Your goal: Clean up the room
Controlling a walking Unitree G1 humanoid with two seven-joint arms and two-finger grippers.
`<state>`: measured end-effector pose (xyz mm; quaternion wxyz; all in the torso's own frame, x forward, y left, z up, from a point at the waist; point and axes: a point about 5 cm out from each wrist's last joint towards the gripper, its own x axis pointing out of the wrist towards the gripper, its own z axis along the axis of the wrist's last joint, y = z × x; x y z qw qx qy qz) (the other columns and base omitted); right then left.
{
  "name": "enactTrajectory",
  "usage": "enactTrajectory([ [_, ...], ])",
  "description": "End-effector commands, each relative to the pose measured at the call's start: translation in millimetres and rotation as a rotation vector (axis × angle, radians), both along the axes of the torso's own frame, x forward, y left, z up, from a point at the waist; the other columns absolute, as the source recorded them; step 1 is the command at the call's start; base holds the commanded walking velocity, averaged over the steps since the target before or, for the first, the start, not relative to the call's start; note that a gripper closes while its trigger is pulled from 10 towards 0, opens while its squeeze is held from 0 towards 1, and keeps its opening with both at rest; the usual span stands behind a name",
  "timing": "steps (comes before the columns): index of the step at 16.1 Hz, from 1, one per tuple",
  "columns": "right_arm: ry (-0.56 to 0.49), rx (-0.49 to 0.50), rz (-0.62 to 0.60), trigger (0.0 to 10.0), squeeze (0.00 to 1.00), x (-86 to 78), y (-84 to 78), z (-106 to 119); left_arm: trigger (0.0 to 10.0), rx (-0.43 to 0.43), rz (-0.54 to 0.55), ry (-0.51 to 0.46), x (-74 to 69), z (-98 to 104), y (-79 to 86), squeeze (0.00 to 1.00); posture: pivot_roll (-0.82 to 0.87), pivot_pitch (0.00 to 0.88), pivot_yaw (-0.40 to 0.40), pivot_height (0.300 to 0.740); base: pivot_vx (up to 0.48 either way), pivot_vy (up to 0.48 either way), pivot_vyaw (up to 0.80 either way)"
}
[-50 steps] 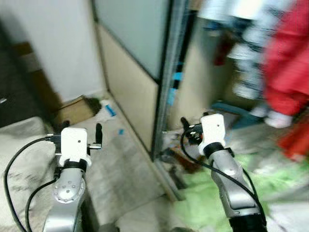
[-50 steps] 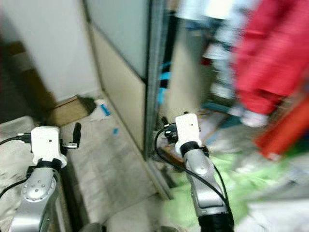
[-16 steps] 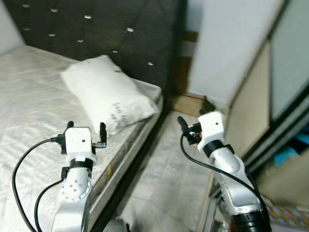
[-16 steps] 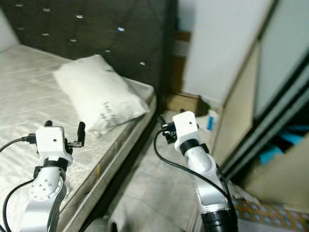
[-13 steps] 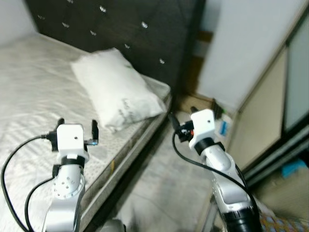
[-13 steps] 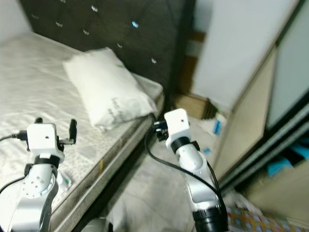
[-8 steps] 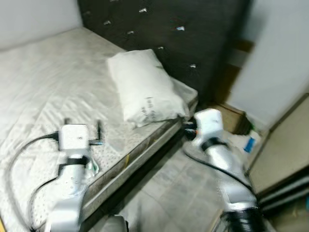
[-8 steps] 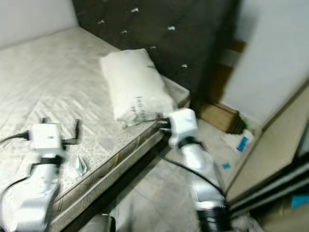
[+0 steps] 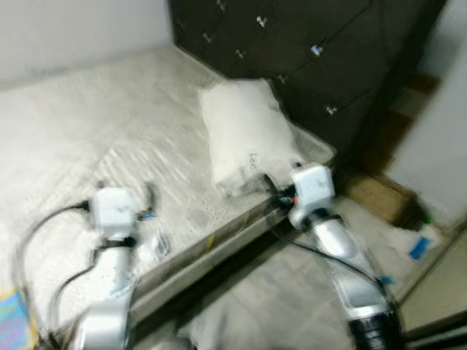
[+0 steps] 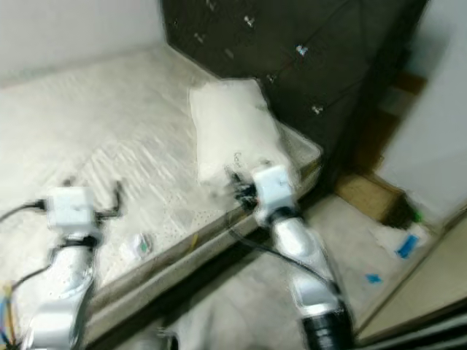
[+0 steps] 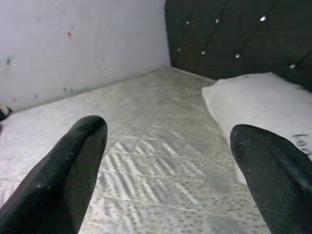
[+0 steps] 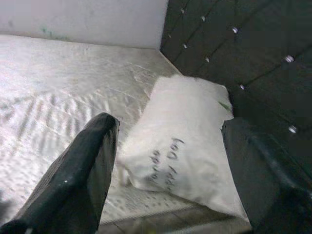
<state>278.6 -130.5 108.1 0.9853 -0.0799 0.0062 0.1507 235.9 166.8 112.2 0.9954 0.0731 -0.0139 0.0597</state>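
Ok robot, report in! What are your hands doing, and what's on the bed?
Left gripper open, empty, over mattress. Right gripper open, empty, facing pillow. Small wrapper near mattress edge. Nothing blocking.

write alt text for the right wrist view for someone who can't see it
A white pillow with dark lettering lies on a bare quilted mattress against a dark tufted headboard. The right tool frames it, its two black fingers spread wide apart with nothing between them.
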Motion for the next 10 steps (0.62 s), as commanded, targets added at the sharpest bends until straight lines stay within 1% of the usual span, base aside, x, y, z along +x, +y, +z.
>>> enactTrajectory([
  [1, -0.014, 0.02, 0.025, 10.0, 0.0, 2.7, 8.3, 4.7, 10.0, 0.018, 0.024, 0.007, -1.9, -0.5, 8.5, 0.0, -0.02, 0.0, -0.07, 0.74, 0.0, 0.0, 0.8],
  [4, -0.016, 0.021, 0.032, 10.0, 0.0, 3.9, 9.9, 5.1, 10.0, 0.017, 0.033, 0.005, -2.6, -0.3, 9.9, 0.0, -0.02, 0.0, -0.071, 0.74, 0.0, 0.0, 0.8],
  [6, -0.019, 0.022, 0.035, 10.0, 0.0, 4.2, 10.3, 5.4, 10.0, 0.02, 0.067, -0.002, -3.8, 0.1, 13.4, 0.0, -0.02, 0.0, -0.071, 0.74, 0.0, 0.0, 0.8],
  [10, -0.023, 0.025, 0.036, 10.0, 0.0, 5.4, 10.9, 6.1, 10.0, 0.019, 0.04, 0.002, -3.8, 0.0, 13.4, 0.0, -0.02, 0.0, -0.069, 0.74, 0.0, 0.0, 0.8],
])
